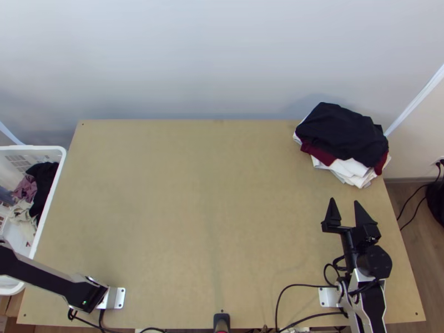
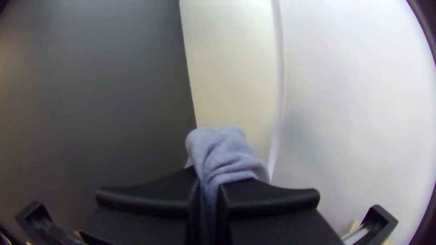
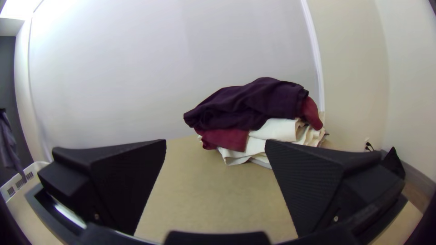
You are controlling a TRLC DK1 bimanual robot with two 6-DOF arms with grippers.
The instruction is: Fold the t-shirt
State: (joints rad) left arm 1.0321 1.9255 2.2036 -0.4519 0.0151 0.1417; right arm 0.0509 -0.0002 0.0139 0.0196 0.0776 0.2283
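Looking through my left wrist view, I see my left tool [image 2: 208, 188] closed on a soft blue-grey cloth garment [image 2: 222, 152], a part of it pinched between the two black fingers and bunched in creases above them. In the right wrist view, I see the garment hanging in loose folds by the white plastic basket [image 1: 49, 148], which stands at the left side of the light wooden surface [image 1: 194, 211] with crumpled dark, mauve and cream clothes [image 1: 25, 190] inside. My right tool [image 1: 344, 200] is over the right part of the surface, wide open and holding nothing, its fingers towards a pile of clothes at the far right corner: very dark cloth [image 1: 341, 130] on top, maroon fabric [image 1: 318, 153] and white fabric [image 1: 348, 166] beneath.
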